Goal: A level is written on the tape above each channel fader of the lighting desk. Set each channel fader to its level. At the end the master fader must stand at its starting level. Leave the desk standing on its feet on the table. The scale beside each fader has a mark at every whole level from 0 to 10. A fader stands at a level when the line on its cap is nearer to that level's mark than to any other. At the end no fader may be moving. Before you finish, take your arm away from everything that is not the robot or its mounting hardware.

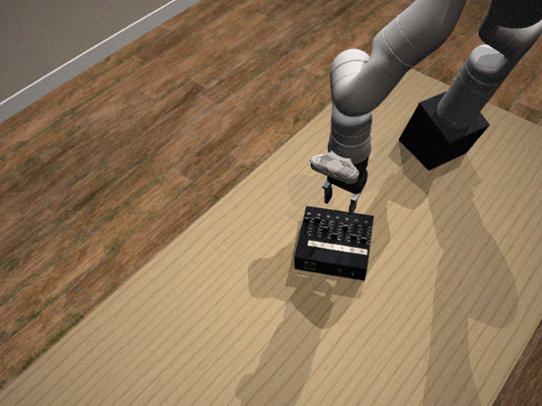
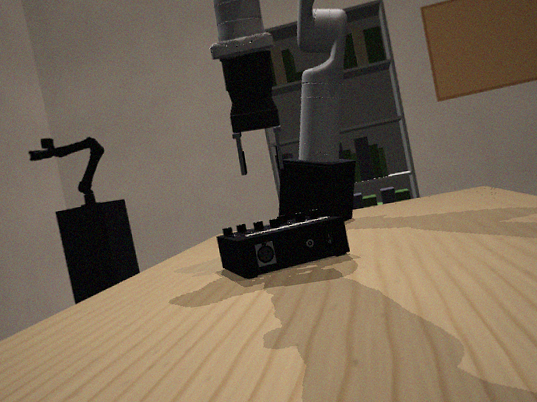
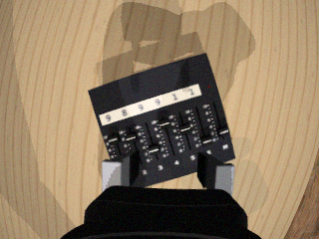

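Exterior view shows the lighting desk (image 2: 282, 246) standing on the wooden table (image 2: 434, 325). Above its rear part hangs the gripper (image 2: 257, 150), fingers spread wide and grasping nothing. Behind them stands the arm's black base (image 2: 318, 188), and farther back a bookshelf (image 2: 374, 99).

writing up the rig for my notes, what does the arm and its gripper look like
The arm is smooth, rounded light grey tubing with thin seam lines at the joints, rising from a black block base. The gripper has a boxy black body and two slim straight fingers. No cables or markings show.
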Robot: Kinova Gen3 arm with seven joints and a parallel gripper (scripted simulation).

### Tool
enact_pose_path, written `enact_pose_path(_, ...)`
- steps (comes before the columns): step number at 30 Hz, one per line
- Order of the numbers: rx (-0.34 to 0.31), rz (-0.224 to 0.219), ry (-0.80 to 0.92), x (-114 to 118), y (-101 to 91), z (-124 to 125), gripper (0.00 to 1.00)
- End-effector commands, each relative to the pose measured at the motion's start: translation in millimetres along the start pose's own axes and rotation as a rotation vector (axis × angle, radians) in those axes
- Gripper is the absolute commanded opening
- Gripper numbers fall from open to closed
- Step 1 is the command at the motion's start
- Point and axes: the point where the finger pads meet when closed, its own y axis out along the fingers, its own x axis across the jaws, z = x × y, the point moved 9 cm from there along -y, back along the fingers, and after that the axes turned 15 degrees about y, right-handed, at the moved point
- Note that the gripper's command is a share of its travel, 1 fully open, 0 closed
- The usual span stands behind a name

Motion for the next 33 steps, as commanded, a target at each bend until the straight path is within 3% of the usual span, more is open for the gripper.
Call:
enact_pose_path(1, 0.086, 0.064, 0.118, 3.3, -27.3, 0.1, 1.00)
enact_pose_path(4, 0.115, 0.089, 0.164, 4.1, -36.2, 1.2, 1.00)
enact_pose_path(18, 0.111, 0.084, 0.156, 4.7, -34.5, 0.5, 1.00)
enact_pose_path(21, 0.057, 0.031, 0.072, 10.8, -16.0, -7.2, 1.00)
enact_pose_path(27, -0.141, -0.123, -0.242, 34.3, 41.0, -36.1, 1.00)
enact_pose_path(33, -0.178, -0.145, -0.302, 38.9, 50.2, -41.5, 1.00)
